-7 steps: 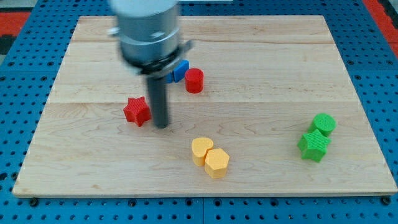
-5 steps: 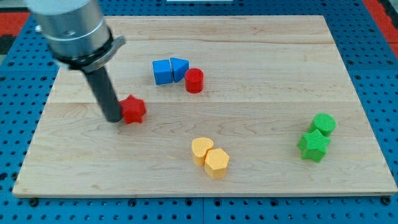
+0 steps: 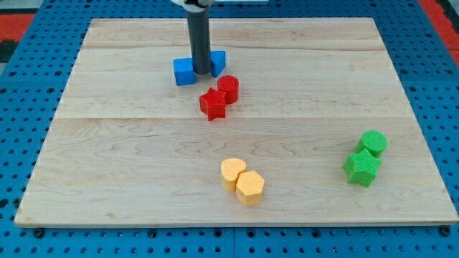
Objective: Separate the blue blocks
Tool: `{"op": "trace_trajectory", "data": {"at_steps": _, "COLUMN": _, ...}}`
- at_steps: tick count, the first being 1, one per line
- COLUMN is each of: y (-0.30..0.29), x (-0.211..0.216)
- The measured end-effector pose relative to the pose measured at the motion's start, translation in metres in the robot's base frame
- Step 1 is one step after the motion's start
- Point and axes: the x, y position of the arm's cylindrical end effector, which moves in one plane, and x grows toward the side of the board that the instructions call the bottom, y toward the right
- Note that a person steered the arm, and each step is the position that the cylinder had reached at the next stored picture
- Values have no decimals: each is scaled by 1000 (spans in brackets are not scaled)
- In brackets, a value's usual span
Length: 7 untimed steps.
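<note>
Tip: our tip (image 3: 202, 74) stood wedged between the blue cube (image 3: 184, 72) and the other blue block (image 3: 218, 62), near the view's top.
Jaws: none, a bare rod.
Advice: we judged a sideways push on one block best, steering clear of the red blocks (image 3: 221, 96).

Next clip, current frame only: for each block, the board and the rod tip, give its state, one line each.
my tip: down on the board, between the two blue blocks
blue cube: left of my tip
other blue block: right of the rod, partly hidden
red cylinder: upright, touching the red star
red star: flat
yellow blocks: touching
green blocks: touching
board: flat
</note>
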Motion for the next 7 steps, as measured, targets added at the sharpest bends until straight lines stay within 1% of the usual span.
{"op": "trace_trajectory", "data": {"at_steps": 1, "y": -14, "x": -4}}
{"op": "trace_trajectory", "data": {"at_steps": 2, "y": 9, "x": 34}}
{"op": "trace_trajectory", "data": {"at_steps": 3, "y": -4, "x": 46}}
{"op": "trace_trajectory", "data": {"at_steps": 4, "y": -73, "x": 40}}
{"op": "trace_trajectory", "data": {"at_steps": 5, "y": -120, "x": 12}}
{"op": "trace_trajectory", "data": {"at_steps": 6, "y": -138, "x": -34}}
{"op": "trace_trajectory", "data": {"at_steps": 7, "y": -100, "x": -72}}
